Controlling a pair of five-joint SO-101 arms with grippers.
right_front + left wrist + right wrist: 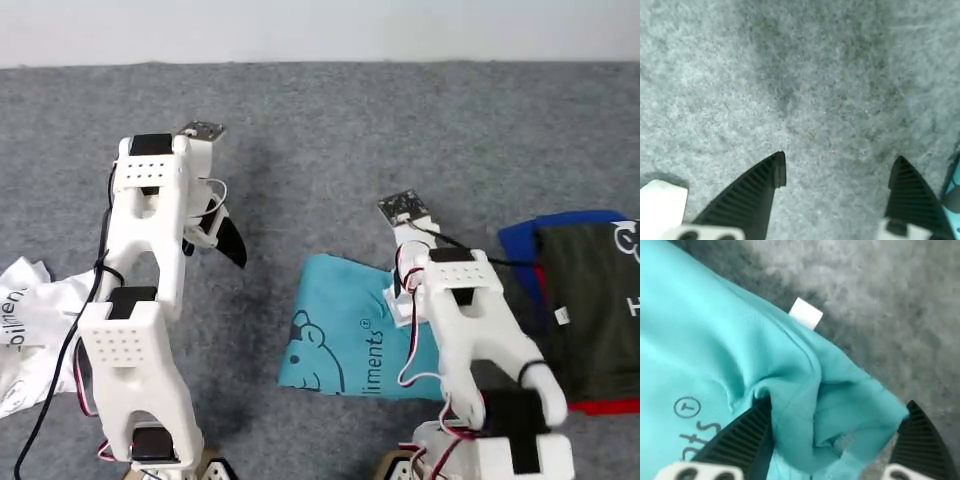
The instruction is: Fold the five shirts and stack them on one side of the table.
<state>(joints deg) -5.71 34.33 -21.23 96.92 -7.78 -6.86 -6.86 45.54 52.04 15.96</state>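
"Starting with the teal shirt (345, 325), how did it lie?"

"It was folded into a rough rectangle on the grey felt table (330, 150), print upward. A small white tag (806, 313) stuck out at one edge."

"And the right gripper (837, 405)?"

"It was directly over a bunched corner of the teal shirt. Its jaws were spread wide with the raised fold between them. One finger (747, 432) touched the cloth, but nothing was pinched."

"The left gripper (840, 162)?"

"It hung to the left of the teal shirt, above bare felt, with its jaws parted and nothing between them."

"The other shirts?"

"A white shirt (30, 320) lay crumpled on that same left side, farther from the teal shirt than the left gripper was. Just to the right of the teal shirt was a stack. A dark olive shirt (590, 310) lay on top, with a blue shirt (520, 245) and a red shirt (600, 405) showing at its edges beneath."
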